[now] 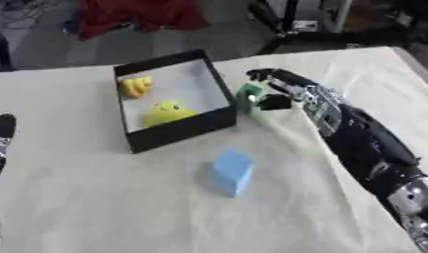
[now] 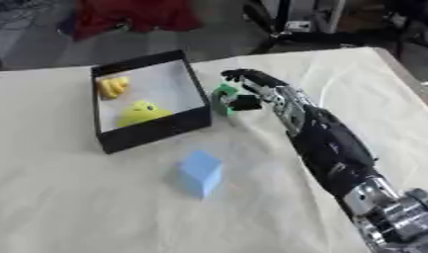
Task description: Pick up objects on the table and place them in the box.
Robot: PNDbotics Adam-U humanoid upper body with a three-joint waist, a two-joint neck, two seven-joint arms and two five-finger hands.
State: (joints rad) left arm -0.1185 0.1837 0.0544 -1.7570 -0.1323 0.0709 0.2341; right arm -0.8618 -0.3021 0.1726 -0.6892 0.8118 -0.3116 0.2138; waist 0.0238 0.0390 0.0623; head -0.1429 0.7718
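Left eye view: right hand (image 1: 273,91) is open next to a green object (image 1: 248,95) just at three o'clock of the black box (image 1: 178,129), likely ready to lift it in; left hand (image 1: 2,129), fingers unclear, idles at nine o'clock. Right eye view: blue block (image 2: 199,173) waits at six o'clock

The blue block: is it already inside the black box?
No. The blue block lies on the table, in front of the black box.

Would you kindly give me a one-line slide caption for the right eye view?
Right hand is open next to a green object beside the box; a blue block waits on the table.
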